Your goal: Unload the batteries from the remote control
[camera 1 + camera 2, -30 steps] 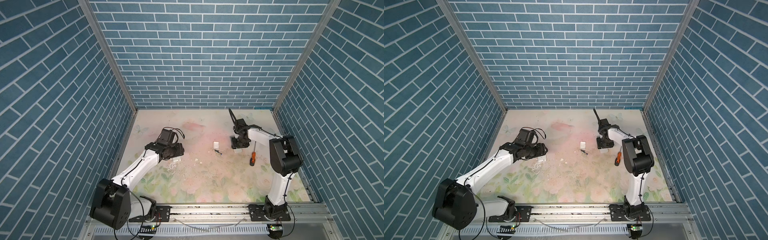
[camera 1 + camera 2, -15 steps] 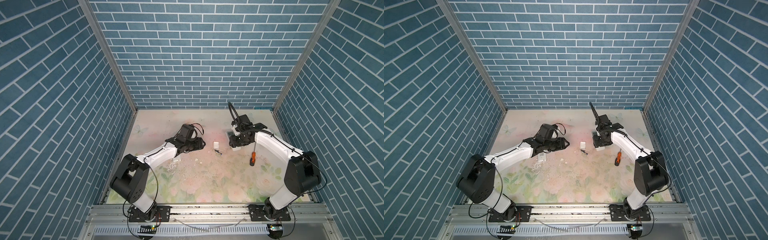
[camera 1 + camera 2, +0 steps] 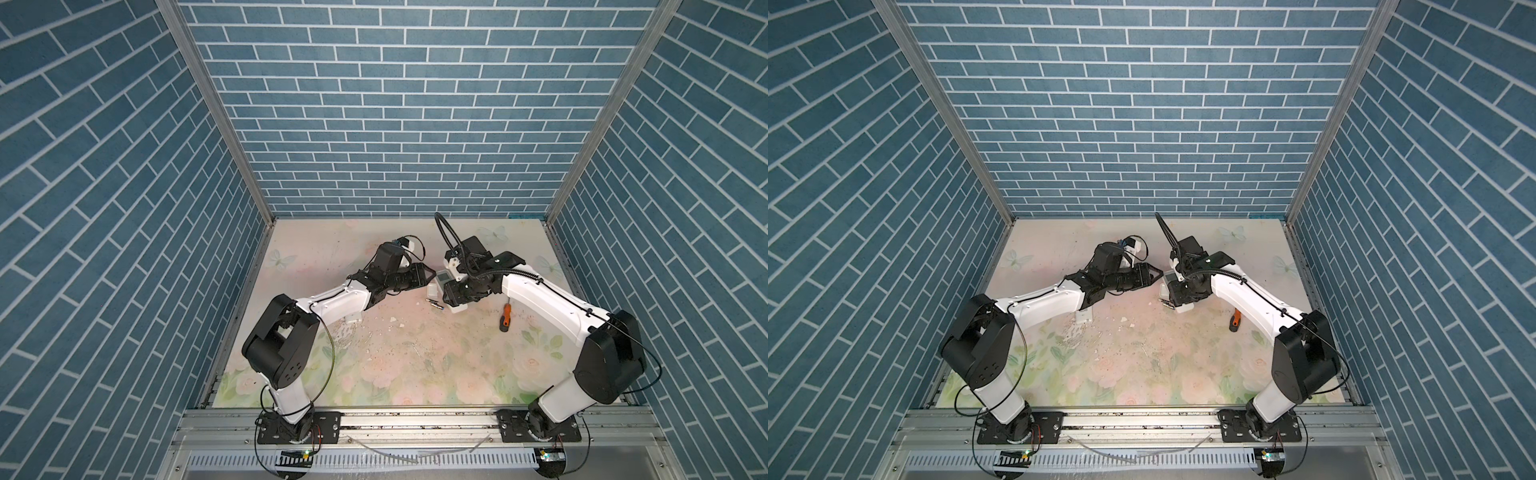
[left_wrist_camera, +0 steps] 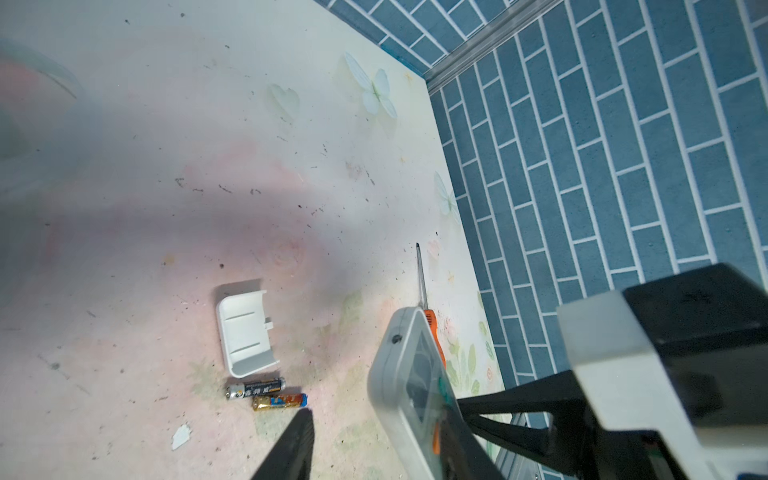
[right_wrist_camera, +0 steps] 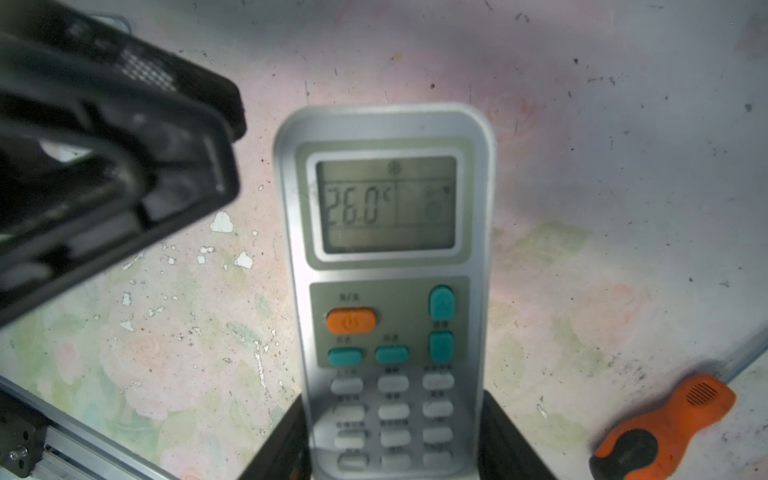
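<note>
My right gripper point(image 5: 395, 440) is shut on the lower keypad end of a grey-white remote control point(image 5: 386, 249), whose lit screen faces the wrist camera. It holds the remote point(image 3: 444, 277) above the mat at mid-back. My left gripper point(image 4: 380, 428) is open, with its fingers just short of the remote's point(image 4: 411, 390) screen end. Both fingers stand clear of the casing. Two batteries point(image 4: 255, 388) point(image 4: 279, 402) lie side by side on the mat, seen in both top views point(image 3: 434, 304) point(image 3: 1168, 303), just below the remote.
A white cover point(image 4: 245, 332) lies upturned beside the batteries. Another white cover point(image 3: 353, 319) sits by the left forearm. An orange-handled screwdriver point(image 3: 505, 318) point(image 5: 665, 428) lies to the right of the remote. White flakes dot the floral mat point(image 3: 395, 365).
My left arm has swung from the left side of the mat to the remote, and its jaws have narrowed. My right gripper has carried the remote slightly toward the middle.
</note>
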Controlling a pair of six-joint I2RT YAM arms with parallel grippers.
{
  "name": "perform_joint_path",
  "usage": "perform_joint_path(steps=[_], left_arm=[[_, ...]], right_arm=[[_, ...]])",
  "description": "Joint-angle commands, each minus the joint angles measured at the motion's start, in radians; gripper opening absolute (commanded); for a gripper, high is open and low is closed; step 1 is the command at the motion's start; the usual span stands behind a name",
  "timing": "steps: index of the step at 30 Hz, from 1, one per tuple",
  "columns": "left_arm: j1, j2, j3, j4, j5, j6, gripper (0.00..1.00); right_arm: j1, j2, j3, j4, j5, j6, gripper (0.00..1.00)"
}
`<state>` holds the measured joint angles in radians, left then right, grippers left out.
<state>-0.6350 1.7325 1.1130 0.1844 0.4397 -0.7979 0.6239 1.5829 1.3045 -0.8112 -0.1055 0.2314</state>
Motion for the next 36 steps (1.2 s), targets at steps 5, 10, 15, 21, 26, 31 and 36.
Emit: perform_joint_path(steps=[5,10,15,21,26,31,36], left_arm=[[-0.008,0.064,0.007,0.085,0.032,-0.058,0.43],[-0.012,0.095,0.024,0.075,0.042,-0.072,0.41],[-0.013,0.11,0.022,0.131,0.055,-0.11,0.29],[-0.012,0.103,-0.004,0.177,0.059,-0.136,0.16],[-0.009,0.105,-0.04,0.233,0.068,-0.168,0.05],[0.001,0.098,-0.07,0.286,0.072,-0.197,0.0],[0.022,0.083,-0.088,0.348,0.074,-0.231,0.0]], right_arm=[[0.043,0.048,0.081,0.005,-0.021,0.017,0.06],[0.057,0.05,0.095,0.023,-0.022,0.016,0.06],[0.066,0.067,0.121,0.015,-0.028,0.005,0.05],[0.07,0.068,0.125,0.025,-0.019,0.009,0.05],[0.071,0.06,0.122,0.039,-0.013,0.016,0.05],[0.071,0.036,0.102,0.077,-0.002,0.033,0.1],[0.07,0.021,0.076,0.127,0.003,0.062,0.38]])
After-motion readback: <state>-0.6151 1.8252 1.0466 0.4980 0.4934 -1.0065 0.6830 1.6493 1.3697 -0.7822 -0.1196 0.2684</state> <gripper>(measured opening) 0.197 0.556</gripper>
